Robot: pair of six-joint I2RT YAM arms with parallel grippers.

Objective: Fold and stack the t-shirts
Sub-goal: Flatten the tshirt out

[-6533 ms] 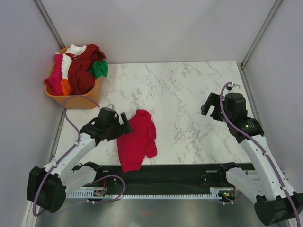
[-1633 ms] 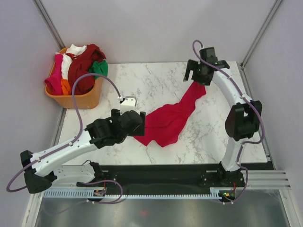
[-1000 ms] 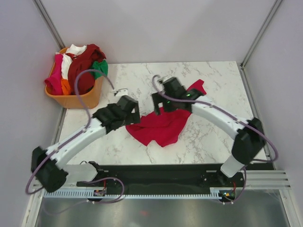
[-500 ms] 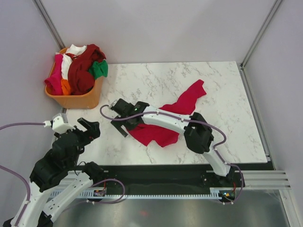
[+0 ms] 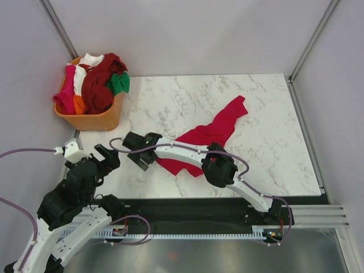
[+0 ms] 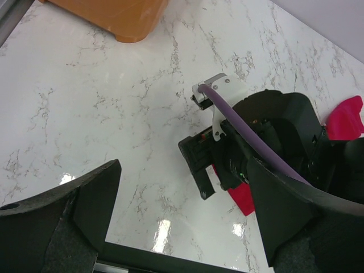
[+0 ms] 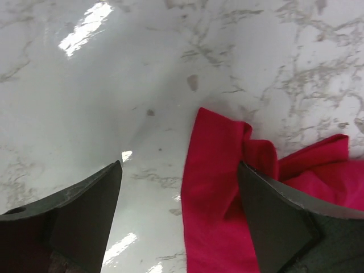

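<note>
The crimson t-shirt [image 5: 207,136] is lying on the marble table [image 5: 170,102], not yet folded, running as a rumpled diagonal band from the near left towards the far right. Its near-left corner [image 7: 219,165] is bunching into ridges rather than lying flat. Directly over that corner the right gripper [image 7: 179,168] is hovering with its fingers spread wide and nothing between them. In the overhead view the right gripper [image 5: 135,153] is sitting at the left tip of the cloth, with the arm lying across the shirt. The left gripper [image 5: 107,156] is hanging near the table's near-left edge, also parted and empty, looking across at its partner (the left wrist camera is showing mostly that black housing). The other t-shirts [image 5: 99,85] are sitting heaped in the orange basket [image 5: 91,120] at the far left corner.

Judging from this, the step in hand is spreading the shirt flat before any fold. Doing it well is probably a matter of closing on the corner's edge alone, not on a fistful of ridges. The left claw should take a second corner so the two can draw the cloth taut. Lifting slightly while pulling should avoid dragging new wrinkles across the marble.
</note>
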